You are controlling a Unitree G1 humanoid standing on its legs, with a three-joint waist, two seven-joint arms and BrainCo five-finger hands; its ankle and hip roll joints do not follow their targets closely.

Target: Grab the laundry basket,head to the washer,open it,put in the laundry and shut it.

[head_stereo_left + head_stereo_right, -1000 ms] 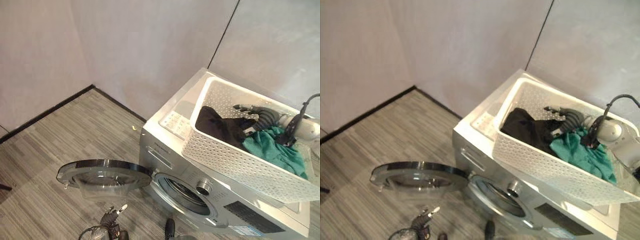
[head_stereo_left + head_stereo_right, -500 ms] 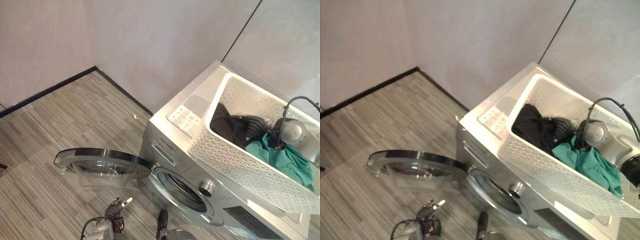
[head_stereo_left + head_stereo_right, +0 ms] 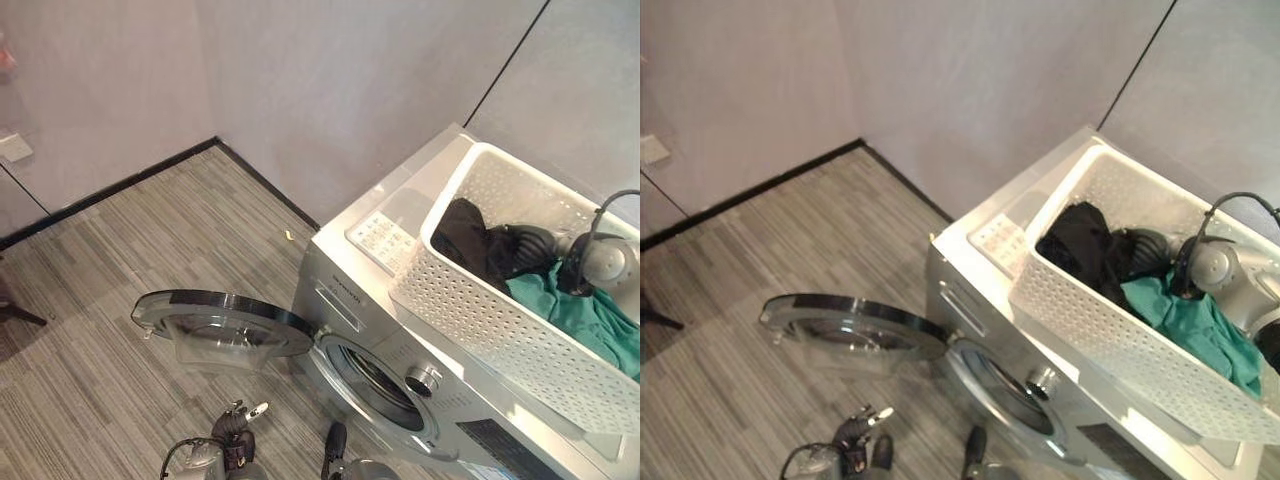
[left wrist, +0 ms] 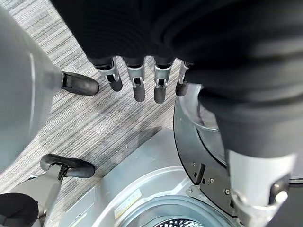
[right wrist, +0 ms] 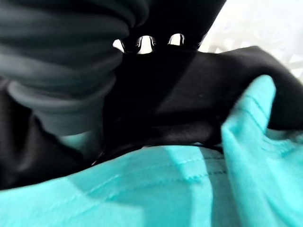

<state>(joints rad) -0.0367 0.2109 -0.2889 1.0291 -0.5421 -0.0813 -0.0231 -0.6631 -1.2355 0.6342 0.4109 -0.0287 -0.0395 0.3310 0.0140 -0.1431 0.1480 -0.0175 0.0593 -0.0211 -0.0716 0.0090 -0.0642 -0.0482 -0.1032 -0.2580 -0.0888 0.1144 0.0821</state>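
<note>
Right wrist view: my right hand (image 3: 522,248) buried in black garment (image 3: 466,237), finger state indeterminate, possibly gripping. Risk: teal cloth (image 3: 580,315) at 4 o'clock drags out, drops beside washer (image 3: 375,330).

— What is the right hand (image 3: 522,250) doing differently from a second ago?
— It is sinking into the black garment (image 3: 468,236) inside the white laundry basket (image 3: 480,315). A second ago its fingers were lying stretched out above the black cloth, in plain sight; now the cloth is hiding them and the dark ribbed cover is pressing against the fold.
— And the teal garment (image 3: 590,318)?
— It is bunching up beside the wrist, touching the black garment as before.
— The washing machine (image 3: 375,330) looks shifted.
— The whole scene is sliding together; the camera is turning, bringing more floor and wall into sight left of the washer.
</note>
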